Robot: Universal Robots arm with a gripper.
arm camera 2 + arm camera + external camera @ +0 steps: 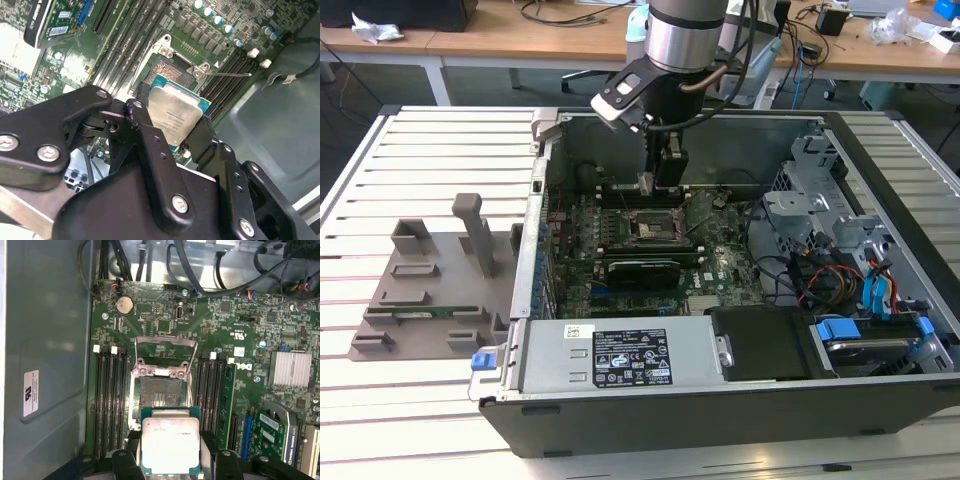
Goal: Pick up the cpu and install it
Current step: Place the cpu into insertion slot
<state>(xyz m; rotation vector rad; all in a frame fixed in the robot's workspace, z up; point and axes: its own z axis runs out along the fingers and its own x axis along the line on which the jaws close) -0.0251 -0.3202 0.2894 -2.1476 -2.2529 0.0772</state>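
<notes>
In the exterior view, the black two-finger gripper (658,182) is seen over the silver-framed square socket (650,232). In the second wrist view, the flat, silver-topped, green-rimmed cpu (175,112) is clamped by opposite edges between the fingers. In the first wrist view, the socket (160,390) is found just beyond the fingertips. The cpu is judged light, stiff and fragile, best gripped by its edges.

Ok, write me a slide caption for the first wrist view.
Gripper holding the cpu flat over the motherboard, near the open socket.

Smooth silver metal cpu (171,447); glossy green motherboard (210,315).
</notes>
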